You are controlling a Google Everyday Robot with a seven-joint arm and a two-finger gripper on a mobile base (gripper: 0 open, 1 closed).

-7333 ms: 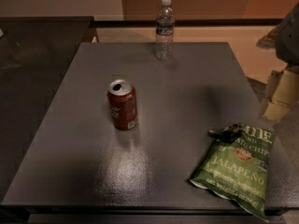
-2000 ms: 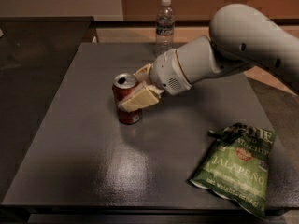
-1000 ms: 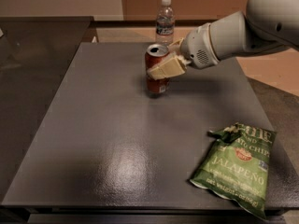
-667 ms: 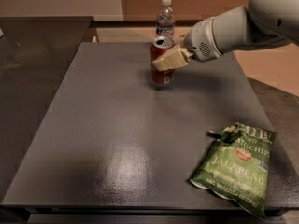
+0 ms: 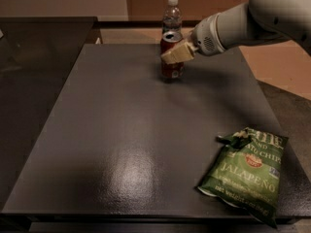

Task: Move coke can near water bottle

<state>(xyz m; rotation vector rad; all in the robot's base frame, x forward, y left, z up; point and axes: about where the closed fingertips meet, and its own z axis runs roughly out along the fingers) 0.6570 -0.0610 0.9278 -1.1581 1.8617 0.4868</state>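
- My gripper (image 5: 172, 52) is near the far edge of the desk (image 5: 121, 130), a little right of that edge's middle.
- It is clamped narrow on the coke can (image 5: 172, 71). One pale finger (image 5: 178, 54) lies across the can's front, just under the silver top, and the other is hidden behind the can.
- The coke can is upright, just in front of the water bottle (image 5: 171, 16). I cannot tell whether the two touch.
- I cannot tell whether the can's base rests on the desk or hangs just above it.
- The water bottle stands upright at the far edge.
- My arm (image 5: 233, 25) reaches in over the far right corner.
- A green jalapeño chip bag (image 5: 245, 169) lies flat near the front right corner, well apart from the can.
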